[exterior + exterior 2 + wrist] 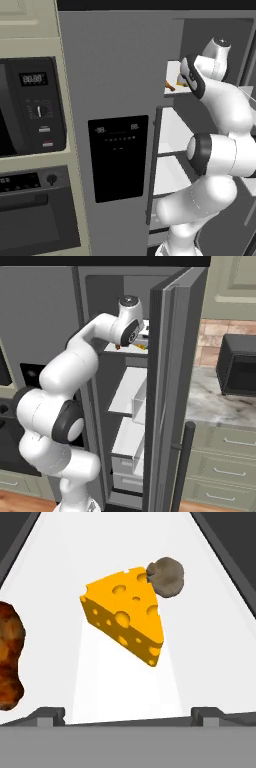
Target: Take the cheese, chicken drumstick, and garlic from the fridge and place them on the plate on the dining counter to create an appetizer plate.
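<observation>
My gripper (128,716) is open and points at the top white shelf (210,637) inside the fridge (115,75). The yellow-orange cheese (125,619) lies in the middle of that shelf, a little ahead of my two spread fingertips (48,715) and untouched. The grey-brown garlic (165,576) rests against the wedge's far corner. The orange-brown chicken drumstick (10,654) lies at the left edge of the hand view. From the base views the cheese (183,83) and drumstick (170,86) peek past my wrist. The plate and the dining counter are out of view.
The fridge door (170,386) stands open to the right of my arm. Lower white shelves (127,391) and drawers sit beneath. Black-fronted ovens (30,105) are left of the fridge. A black appliance (240,363) stands on a marbled worktop (215,401) to the right.
</observation>
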Motion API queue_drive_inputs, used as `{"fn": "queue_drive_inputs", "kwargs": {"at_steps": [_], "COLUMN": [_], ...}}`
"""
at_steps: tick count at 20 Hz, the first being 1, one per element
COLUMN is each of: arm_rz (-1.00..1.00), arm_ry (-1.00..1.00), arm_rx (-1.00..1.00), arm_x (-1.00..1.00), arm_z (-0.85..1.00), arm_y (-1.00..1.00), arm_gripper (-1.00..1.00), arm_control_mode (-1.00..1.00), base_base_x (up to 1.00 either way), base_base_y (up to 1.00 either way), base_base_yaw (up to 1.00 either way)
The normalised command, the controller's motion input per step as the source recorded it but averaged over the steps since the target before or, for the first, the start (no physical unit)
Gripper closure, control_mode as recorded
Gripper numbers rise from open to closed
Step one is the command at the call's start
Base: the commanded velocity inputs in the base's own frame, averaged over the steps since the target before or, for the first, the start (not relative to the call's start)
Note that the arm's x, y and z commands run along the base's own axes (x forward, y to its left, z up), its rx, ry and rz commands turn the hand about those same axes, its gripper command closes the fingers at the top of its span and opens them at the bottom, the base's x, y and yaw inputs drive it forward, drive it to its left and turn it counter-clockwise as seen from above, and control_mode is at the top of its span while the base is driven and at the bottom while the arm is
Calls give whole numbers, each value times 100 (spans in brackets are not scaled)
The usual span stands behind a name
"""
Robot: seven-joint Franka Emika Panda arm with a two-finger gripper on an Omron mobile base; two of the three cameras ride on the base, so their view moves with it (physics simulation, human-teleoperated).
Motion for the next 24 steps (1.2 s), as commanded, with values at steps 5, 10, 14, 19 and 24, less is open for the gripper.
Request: {"fn": "queue_drive_inputs", "kwargs": {"at_steps": [5,10,14,19,24], "arm_rz": [11,12,12,11,9], "arm_ry": [0,0,0,-1,-1], "arm_rx": [0,0,0,0,0], "arm_x": [23,19,27,39,35], "arm_z": [-7,-8,-14,-26,-8], "arm_y": [-11,-10,-4,0,-18], "arm_gripper": [-100,-100,-100,-100,-100], "arm_control_mode": [-100,-100,-100,-100,-100], "base_base_x": [0,0,0,0,0], "base_base_y": [0,0,0,0,0], "base_base_yaw": [0,0,0,0,0]}}
